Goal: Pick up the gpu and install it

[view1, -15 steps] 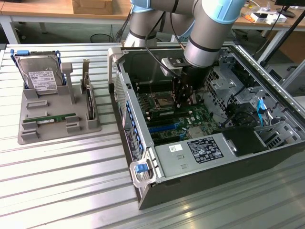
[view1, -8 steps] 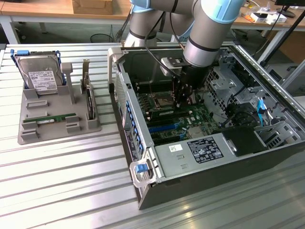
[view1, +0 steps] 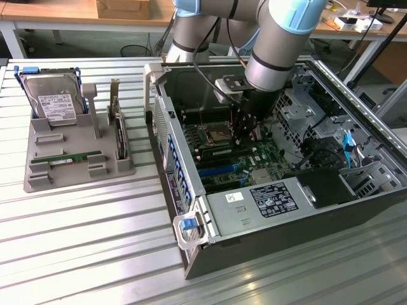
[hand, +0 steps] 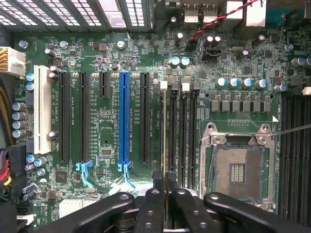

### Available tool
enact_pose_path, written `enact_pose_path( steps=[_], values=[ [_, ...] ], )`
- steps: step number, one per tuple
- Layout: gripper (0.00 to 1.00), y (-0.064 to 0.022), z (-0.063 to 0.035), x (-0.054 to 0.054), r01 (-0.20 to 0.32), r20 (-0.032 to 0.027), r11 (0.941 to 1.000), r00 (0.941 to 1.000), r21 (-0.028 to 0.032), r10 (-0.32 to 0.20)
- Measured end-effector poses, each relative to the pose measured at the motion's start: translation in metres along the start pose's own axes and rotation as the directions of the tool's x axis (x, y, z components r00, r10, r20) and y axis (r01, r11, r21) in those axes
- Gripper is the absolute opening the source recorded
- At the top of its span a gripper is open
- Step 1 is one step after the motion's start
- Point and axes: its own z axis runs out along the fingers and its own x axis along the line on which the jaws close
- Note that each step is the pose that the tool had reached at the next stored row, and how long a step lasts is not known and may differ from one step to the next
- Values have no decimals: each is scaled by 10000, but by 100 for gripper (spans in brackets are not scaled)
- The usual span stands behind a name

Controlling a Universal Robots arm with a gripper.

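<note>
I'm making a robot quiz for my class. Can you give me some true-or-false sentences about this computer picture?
1. The gripper is down inside the open computer case, over the motherboard. True.
2. The gripper pinches a memory module, a thin stick seen edge-on. True.
3. The hard drive sits inside the case. False: it stands in the grey tray outside the case.
4. The long blue slot has a card plugged in. False: it is empty.
5. A green stick lies flat in the tray. True.
</note>
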Motion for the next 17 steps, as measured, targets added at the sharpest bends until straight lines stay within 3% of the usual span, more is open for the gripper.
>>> enact_pose_path(
  steps=[13, 14, 15, 17],
  values=[
    [13, 2, 25, 14, -11, 2, 10000, 10000, 0, 11],
    [56, 3, 9, 15, -11, 3, 10000, 10000, 0, 11],
    [62, 4, -15, 12, -11, 3, 10000, 10000, 0, 11],
    [54, 9, -123, 7, -11, 11, 10000, 10000, 0, 11]
  ],
)
